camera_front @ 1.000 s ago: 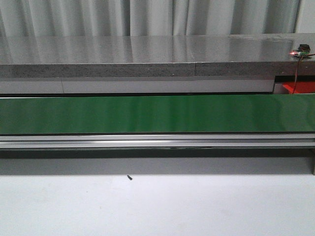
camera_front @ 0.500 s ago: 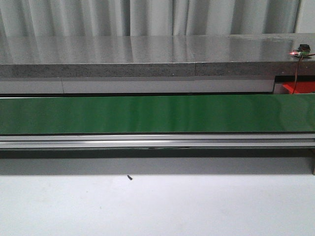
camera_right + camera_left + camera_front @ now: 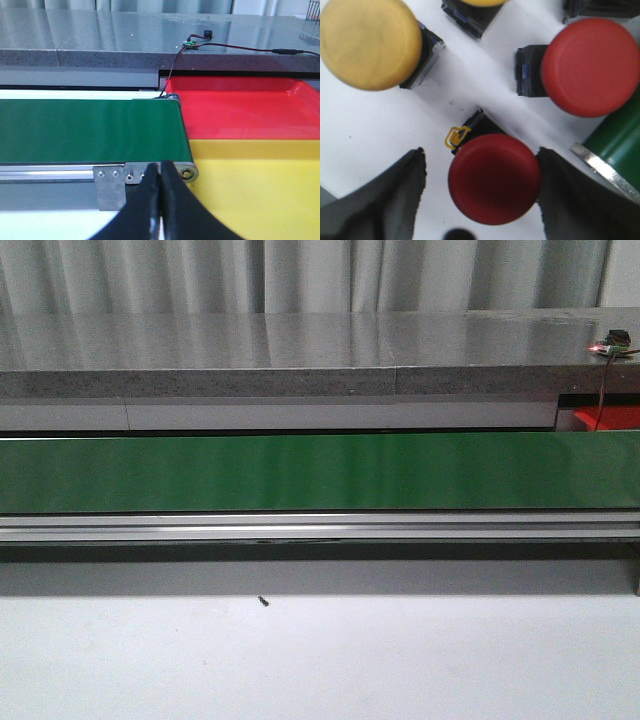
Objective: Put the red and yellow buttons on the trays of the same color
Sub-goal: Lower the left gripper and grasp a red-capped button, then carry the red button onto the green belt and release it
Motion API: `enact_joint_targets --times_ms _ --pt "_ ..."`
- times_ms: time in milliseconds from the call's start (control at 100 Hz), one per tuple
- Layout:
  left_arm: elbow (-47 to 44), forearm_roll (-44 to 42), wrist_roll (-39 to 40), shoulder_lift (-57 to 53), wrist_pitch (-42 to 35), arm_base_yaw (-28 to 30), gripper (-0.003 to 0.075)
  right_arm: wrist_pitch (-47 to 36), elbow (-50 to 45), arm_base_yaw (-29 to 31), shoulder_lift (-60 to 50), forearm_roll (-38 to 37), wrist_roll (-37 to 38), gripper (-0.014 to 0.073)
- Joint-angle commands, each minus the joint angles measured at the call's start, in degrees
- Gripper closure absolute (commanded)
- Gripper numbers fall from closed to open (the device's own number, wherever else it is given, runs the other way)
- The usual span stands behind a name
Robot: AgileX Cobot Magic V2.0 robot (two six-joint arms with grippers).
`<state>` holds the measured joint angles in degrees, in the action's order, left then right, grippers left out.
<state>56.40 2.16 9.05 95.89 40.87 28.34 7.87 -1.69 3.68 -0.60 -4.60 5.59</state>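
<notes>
Nothing has changed on the green belt (image 3: 320, 472); the left gripper (image 3: 480, 200), fingers wide, straddles an ungrasped red button (image 3: 494, 178); the right gripper (image 3: 161, 200) fingers are pressed together, empty.

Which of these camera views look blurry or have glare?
Left wrist view: soft close-up focus, the red button between the open left gripper fuzzy-edged. Front view: pale glare streaks on the green belt. Right wrist view: sharp beyond the blurred right gripper.

Our front camera looks forward, low, across the long green conveyor belt (image 3: 320, 472). Our right wrist camera shares its end (image 3: 90, 130), nearer. Our left wrist camera looks straight down, close, on a white surface (image 3: 365, 130).
</notes>
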Motion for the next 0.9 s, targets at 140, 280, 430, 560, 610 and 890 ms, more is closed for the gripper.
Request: enact_joint_targets --times_ms 140,280,430,560,610,890 --pt "1.6 0.6 0.7 -1.9 -2.3 0.1 0.0586 -4.1 1.1 -0.1 -1.0 -0.1 -0.5 0.0660" --pt "1.6 0.6 0.7 -3.9 -1.9 0.1 0.0606 -4.1 1.1 -0.1 -1.0 -0.1 -0.5 0.0660" --pt "1.6 0.6 0.6 -9.6 -0.4 0.1 0.0606 -4.1 1.1 -0.1 -1.0 -0.1 -0.5 0.0660" --pt "3.0 0.6 0.4 -13.7 1.4 -0.7 0.0606 -4.1 1.1 -0.1 -1.0 -0.1 -0.5 0.0660" --pt "4.6 0.6 0.3 -14.7 3.0 -1.1 0.0606 -4.1 1.1 -0.1 -1.0 -0.1 -0.5 0.0660" --pt "15.8 0.6 -0.6 -13.3 8.8 -8.0 0.0606 -4.1 1.1 -0.1 -1.0 -0.1 -0.5 0.0660"
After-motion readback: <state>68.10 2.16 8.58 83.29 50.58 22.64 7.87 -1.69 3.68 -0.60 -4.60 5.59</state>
